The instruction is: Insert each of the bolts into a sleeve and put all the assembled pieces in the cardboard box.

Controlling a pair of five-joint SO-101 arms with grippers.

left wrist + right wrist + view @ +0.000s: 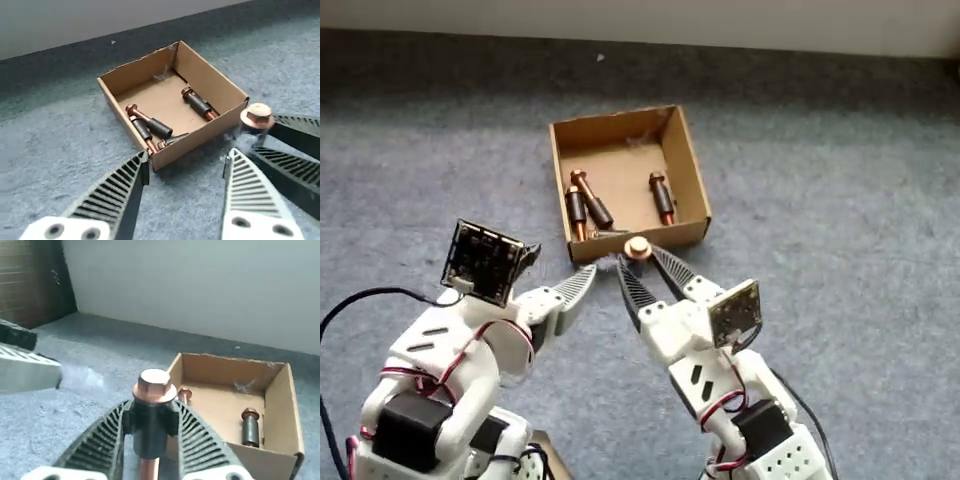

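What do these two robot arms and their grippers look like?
The left arm and right arm: white plastic shells, black motors, looping red and black cables. The left gripper and right gripper: dark to pale grey, ribbed, tapering fingers, with a square circuit board at each wrist.

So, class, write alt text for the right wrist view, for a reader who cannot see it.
The right gripper is shut on a dark sleeve with a copper bolt through it. Beyond it, an open cardboard box on grey carpet holds at least two more assembled pieces.
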